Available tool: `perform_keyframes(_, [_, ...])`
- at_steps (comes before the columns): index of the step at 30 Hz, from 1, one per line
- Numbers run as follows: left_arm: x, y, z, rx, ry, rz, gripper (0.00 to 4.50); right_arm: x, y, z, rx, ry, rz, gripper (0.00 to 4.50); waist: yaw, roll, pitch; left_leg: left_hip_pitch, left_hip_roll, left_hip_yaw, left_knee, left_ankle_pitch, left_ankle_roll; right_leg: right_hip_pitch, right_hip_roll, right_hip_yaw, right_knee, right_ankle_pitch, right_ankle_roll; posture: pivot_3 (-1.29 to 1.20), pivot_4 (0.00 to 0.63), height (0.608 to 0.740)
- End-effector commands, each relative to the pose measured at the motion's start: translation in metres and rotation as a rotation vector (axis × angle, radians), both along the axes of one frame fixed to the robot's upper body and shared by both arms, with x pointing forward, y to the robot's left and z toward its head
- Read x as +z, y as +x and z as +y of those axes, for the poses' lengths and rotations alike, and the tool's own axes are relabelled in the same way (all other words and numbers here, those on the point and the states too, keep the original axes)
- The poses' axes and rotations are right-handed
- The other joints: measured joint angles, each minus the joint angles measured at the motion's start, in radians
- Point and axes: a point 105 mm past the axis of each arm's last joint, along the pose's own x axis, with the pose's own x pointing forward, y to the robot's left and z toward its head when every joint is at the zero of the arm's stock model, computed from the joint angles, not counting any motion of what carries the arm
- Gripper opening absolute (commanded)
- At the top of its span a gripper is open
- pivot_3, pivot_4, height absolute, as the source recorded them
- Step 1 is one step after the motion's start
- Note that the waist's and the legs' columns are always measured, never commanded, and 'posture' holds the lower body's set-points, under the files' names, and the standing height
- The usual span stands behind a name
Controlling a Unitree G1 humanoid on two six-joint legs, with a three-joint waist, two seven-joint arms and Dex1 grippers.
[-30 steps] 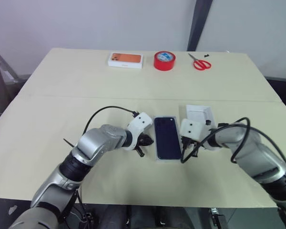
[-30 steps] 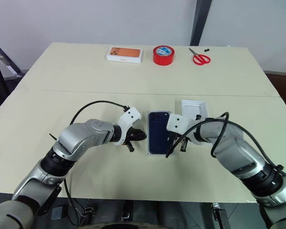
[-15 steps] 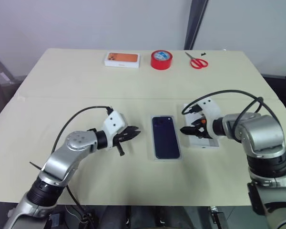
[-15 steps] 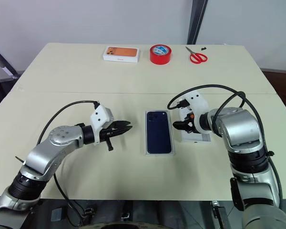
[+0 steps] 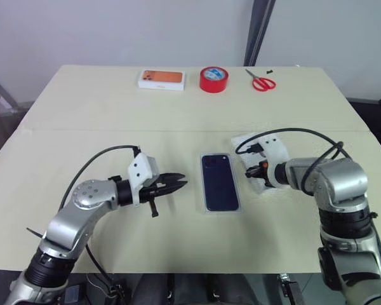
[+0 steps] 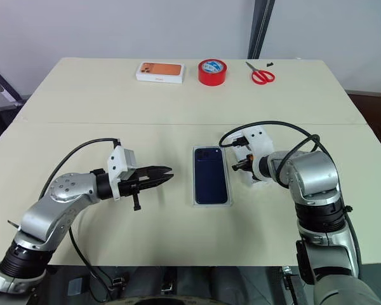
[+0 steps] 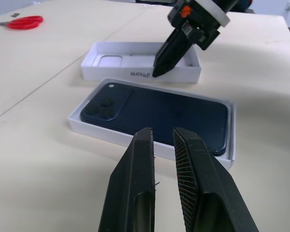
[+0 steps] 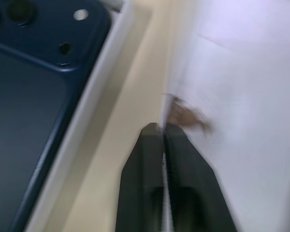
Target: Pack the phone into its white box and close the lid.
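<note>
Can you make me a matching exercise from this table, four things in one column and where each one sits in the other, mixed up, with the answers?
Things:
1. phone
2. lid
3. roll of red tape
4. scissors

Places:
A. far edge of the table, between the orange-picture box and the scissors
B. lying in the white box at the table's middle
C. far right of the table's back edge
D. open side up, pinched at its wall by the right gripper

Pairs: 1-B, 2-D, 3-A, 4-C

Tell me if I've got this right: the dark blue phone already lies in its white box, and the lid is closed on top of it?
Not quite. The phone does lie in the white box, but the lid sits open beside it on the table, as the left wrist view shows.
</note>
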Motion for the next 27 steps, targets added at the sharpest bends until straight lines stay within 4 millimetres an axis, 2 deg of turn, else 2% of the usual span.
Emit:
perform_keyframes(1, [0.015,0.003,0.005,0.041,-0.046,-0.063,0.71,0.013,0.005,-0.002,-0.044,0.068,-0.046,0.02,0.000,0.000,0.000,0.000,0.000,0.000,0.000,0.000,0.000,0.000,0.000,0.000,0.000,0.000,0.000,0.00,0.150,0.725])
perform_keyframes(4, [0.020,0.014,0.016,0.128,-0.083,-0.081,0.71,0.039,0.018,-0.003,-0.101,0.160,-0.125,0.02,-0.004,0.001,0.000,0.000,0.000,0.000,0.000,0.000,0.000,0.000,0.000,0.000,0.001,0.000,0.000,0.00,0.150,0.725])
perform_keyframes(7, [0.029,0.030,0.035,0.260,-0.134,-0.101,0.71,0.076,0.027,0.004,-0.080,0.334,-0.205,0.02,-0.005,0.002,0.001,0.000,0.000,0.001,0.001,0.000,0.000,-0.002,0.001,0.000,0.004,0.000,0.000,0.00,0.150,0.725])
perform_keyframes(10, [0.035,0.046,0.054,0.379,-0.169,-0.123,0.71,0.100,0.024,0.029,0.061,0.580,-0.206,0.02,-0.002,0.002,0.001,0.000,0.001,0.001,0.001,0.000,0.000,-0.002,0.002,0.000,0.005,0.000,0.000,0.00,0.150,0.725])
perform_keyframes(14, [0.041,0.062,0.074,0.497,-0.179,-0.156,0.71,0.115,0.000,0.081,0.293,0.876,-0.138,0.02,-0.004,0.001,0.001,0.000,0.001,0.001,0.001,0.000,0.000,-0.002,0.002,0.000,0.005,0.000,0.000,0.00,0.150,0.725])
perform_keyframes(16, [0.043,0.067,0.079,0.526,-0.185,-0.163,0.71,0.119,-0.010,0.097,0.332,0.986,-0.107,0.02,-0.006,0.002,0.001,0.000,0.001,0.001,0.001,0.000,0.000,-0.002,0.002,0.000,0.006,0.000,0.000,0.00,0.150,0.725])
perform_keyframes(18, [0.045,0.073,0.083,0.555,-0.192,-0.168,0.71,0.114,-0.027,0.124,0.303,1.130,0.003,0.02,-0.002,0.001,0.001,-0.001,0.001,0.001,0.002,0.000,0.000,-0.003,0.002,-0.001,0.007,0.000,0.000,0.00,0.150,0.725])
perform_keyframes(21, [0.042,0.072,0.077,0.536,-0.165,-0.172,0.71,0.090,-0.041,0.155,0.141,1.245,0.174,0.02,-0.009,0.001,0.001,-0.003,0.001,0.001,0.003,0.000,0.001,-0.003,0.002,-0.001,0.007,0.000,0.001,0.00,0.150,0.725])
perform_keyframes(24, [0.032,0.069,0.069,0.499,-0.117,-0.153,0.71,0.075,-0.047,0.163,-0.029,1.266,0.270,0.02,-0.019,0.002,0.001,-0.004,0.001,0.001,0.004,0.000,0.001,-0.004,0.003,-0.001,0.007,0.000,0.001,0.00,0.150,0.725])
perform_keyframes(27, [0.023,0.067,0.062,0.475,-0.082,-0.135,0.71,0.065,-0.052,0.167,-0.104,1.253,0.323,0.02,-0.019,0.001,0.000,-0.004,0.001,0.000,0.006,0.000,0.001,-0.004,0.002,-0.001,0.007,0.000,0.001,0.00,0.150,0.725])
